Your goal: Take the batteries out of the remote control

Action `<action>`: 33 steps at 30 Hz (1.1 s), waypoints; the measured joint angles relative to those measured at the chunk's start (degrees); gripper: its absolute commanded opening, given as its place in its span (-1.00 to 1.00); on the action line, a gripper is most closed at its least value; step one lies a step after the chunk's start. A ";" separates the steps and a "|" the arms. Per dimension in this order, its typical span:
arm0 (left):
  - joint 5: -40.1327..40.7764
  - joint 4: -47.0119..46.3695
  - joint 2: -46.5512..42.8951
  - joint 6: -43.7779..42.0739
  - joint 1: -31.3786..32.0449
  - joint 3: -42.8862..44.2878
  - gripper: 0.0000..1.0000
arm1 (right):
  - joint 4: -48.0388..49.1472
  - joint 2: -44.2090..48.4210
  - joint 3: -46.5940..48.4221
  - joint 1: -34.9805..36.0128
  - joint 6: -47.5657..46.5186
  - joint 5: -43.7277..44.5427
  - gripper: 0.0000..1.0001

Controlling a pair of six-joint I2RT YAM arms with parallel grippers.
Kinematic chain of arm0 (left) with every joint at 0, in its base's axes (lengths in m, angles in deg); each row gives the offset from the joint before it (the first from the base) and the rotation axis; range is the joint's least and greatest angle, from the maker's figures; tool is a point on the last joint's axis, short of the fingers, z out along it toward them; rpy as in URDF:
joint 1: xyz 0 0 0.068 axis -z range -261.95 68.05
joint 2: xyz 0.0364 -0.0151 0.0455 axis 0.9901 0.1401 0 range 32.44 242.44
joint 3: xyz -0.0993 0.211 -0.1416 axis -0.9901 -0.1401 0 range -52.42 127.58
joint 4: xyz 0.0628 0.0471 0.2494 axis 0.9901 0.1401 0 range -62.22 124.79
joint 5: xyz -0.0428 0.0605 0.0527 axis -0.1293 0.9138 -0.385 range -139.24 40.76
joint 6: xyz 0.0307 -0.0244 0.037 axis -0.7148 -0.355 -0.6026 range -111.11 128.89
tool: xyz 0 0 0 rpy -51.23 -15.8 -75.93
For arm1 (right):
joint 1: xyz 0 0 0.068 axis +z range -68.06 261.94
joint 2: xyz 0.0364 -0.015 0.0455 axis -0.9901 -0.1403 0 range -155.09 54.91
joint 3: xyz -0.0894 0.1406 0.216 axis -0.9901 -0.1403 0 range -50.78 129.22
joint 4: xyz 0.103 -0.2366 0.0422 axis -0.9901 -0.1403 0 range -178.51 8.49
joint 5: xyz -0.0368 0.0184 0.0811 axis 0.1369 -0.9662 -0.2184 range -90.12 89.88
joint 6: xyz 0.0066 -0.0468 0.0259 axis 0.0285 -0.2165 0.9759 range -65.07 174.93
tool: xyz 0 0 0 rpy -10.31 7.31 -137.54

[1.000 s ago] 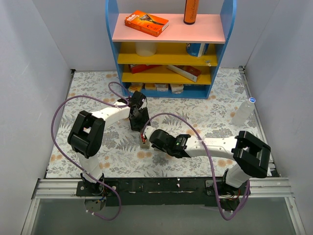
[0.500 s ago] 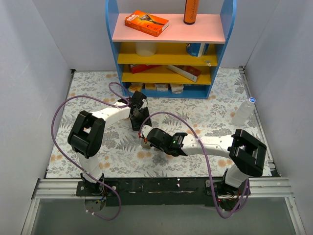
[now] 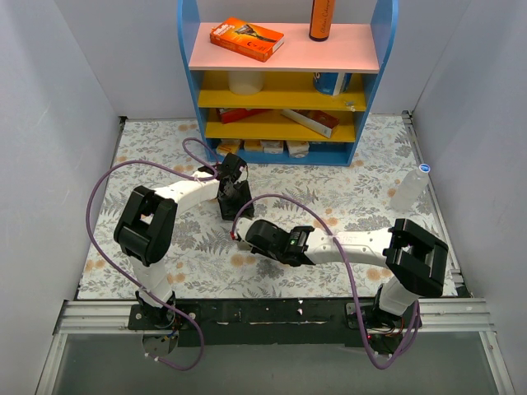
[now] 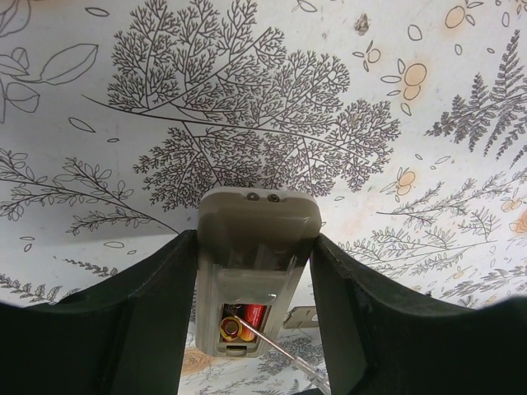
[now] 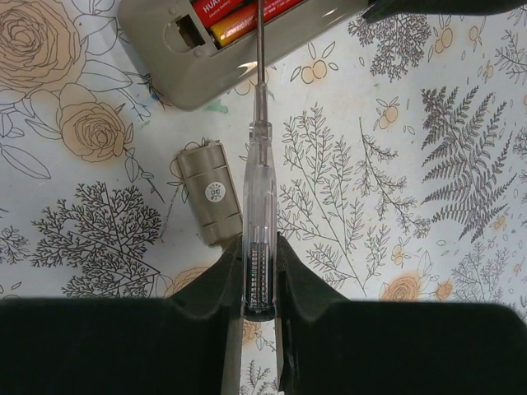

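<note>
My left gripper (image 4: 252, 243) is closed only as far as the remote (image 4: 257, 216) allows. One black finger presses each long side, so the grey bar is pinched between them above the flowered cloth (image 4: 272, 107). Whether the remote rests on the cloth or is lifted off it, I cannot tell. Its open bay faces up. At the end of the remote that points toward my right arm, the batteries (image 4: 244, 321) sit side by side in that bay. They are red with gold ends, and neither is out yet.

My right gripper (image 5: 258, 251) is almost fully closed, its two fingers squeezing the butt of a screwdriver (image 5: 255, 156) with a clear handle. The screwdriver points straight at the remote. Its thin metal shaft crosses the remote's side wall and runs over the batteries. In the left wrist view the tip sits at the gold end of one battery, though I cannot tell whether it touches it or is wedged under it.

The cover (image 5: 210, 193), a small grey plate with a round white sticker, lies flat on the cloth just beside the remote's open end, apart from the remote. The screwdriver's handle passes right beside it.

From above, both grippers meet at the remote, the left on its far side and the right on its near side.
</note>
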 measured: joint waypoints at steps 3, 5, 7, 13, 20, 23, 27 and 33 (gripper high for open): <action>0.17 0.33 0.00 -0.02 0.00 0.00 -1.00 | -0.02 0.02 0.00 0.28 -0.57 -0.26 -0.97; 0.26 0.50 0.00 0.00 0.00 0.00 -1.00 | 0.02 0.02 0.00 0.26 -0.79 -0.46 -0.97; 0.33 0.57 0.00 -0.02 0.00 0.00 -1.00 | 0.24 0.02 -0.07 0.26 -0.94 -0.68 -0.97; 0.42 0.79 0.00 -0.02 0.00 0.00 -1.00 | 0.50 0.02 -0.20 0.26 -0.96 -1.03 -0.97; 0.92 0.92 0.00 -0.04 -0.02 0.00 -1.00 | 0.59 0.46 -0.22 0.28 -0.96 -1.79 -0.97; 1.14 0.92 0.00 -0.04 -0.02 0.00 -1.00 | 0.61 0.70 -0.22 0.28 -0.98 -1.88 -0.97; 1.40 0.96 0.00 -0.04 -0.02 0.00 -1.00 | 0.70 0.72 -0.22 0.35 -1.25 -1.95 -0.97; 1.64 0.96 0.00 -0.07 -0.02 0.07 -1.00 | 0.74 0.72 -0.22 0.42 -1.68 -1.95 -0.97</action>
